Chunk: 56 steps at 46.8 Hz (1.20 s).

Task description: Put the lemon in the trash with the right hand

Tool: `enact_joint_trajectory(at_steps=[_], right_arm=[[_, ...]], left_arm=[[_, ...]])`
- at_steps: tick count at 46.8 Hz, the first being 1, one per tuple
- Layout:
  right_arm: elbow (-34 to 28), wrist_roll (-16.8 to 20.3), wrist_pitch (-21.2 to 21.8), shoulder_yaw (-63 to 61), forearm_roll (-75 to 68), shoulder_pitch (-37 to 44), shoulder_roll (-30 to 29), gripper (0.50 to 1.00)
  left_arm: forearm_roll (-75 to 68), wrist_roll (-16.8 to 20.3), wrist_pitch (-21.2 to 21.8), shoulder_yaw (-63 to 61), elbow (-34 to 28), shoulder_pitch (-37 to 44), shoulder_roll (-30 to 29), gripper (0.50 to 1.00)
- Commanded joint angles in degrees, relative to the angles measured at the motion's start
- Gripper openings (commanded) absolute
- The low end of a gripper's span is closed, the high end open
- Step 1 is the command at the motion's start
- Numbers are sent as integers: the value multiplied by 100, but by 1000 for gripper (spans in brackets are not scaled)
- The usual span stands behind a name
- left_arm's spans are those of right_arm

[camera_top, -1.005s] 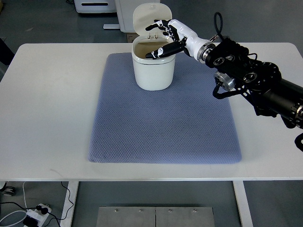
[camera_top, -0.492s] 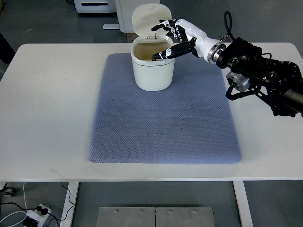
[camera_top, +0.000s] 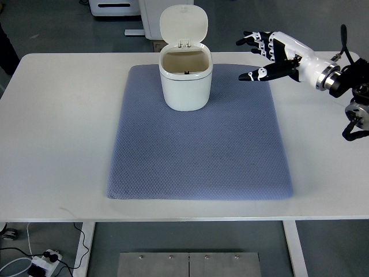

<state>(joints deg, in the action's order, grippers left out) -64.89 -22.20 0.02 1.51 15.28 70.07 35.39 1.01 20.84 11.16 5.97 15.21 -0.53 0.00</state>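
The right hand [camera_top: 271, 55] is pulling back from over the bin, now hovering above the table's far right, fingers spread and holding nothing. The lemon is not showing anywhere; the inside of the white round plastic trash bin [camera_top: 185, 86] is too dim to tell. The bin is standing lid-up on the blue-grey quilted mat [camera_top: 199, 150], which is covering the middle of the white table [camera_top: 57, 133].

I find no legible text, label, brand, number or sign anywhere in my top view. The white trash bin [camera_top: 185, 81] at upper centre, its raised lid [camera_top: 183, 24], the blue-grey mat [camera_top: 199, 144], the white desk [camera_top: 57, 133] and the white appliance [camera_top: 115, 7] at the top edge all show plain, unmarked surfaces.
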Motion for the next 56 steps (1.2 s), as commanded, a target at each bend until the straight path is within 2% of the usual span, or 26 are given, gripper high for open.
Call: enact_joint_trajectory(at_steps=[1,13,26,34,43,56], right_arm=[[64,-136,6,-247,-25,-247,196,1000],[643,31,50,-1206,-1096,-1232,205,1000],[2059,462,121,-1443,-2415,-1417,-840,1000],[2331,576,217,-2181,-2688,-1803,-1051,1000],[2894,831,208,-2866,-2697,-2102,-1631,1000],[2912,831,200,-3113,-2697,-2322,-1878,1000]], left_arm=[[-4,-1,0,0,0,0,0,1000],[5,-1,0,0,0,0,0,1000],[5,-1,0,0,0,0,0,1000],[-4,-1,0,0,0,0,0,1000],[5,-1,0,0,0,0,0,1000],[-4,-1,0,0,0,-9,0,1000]])
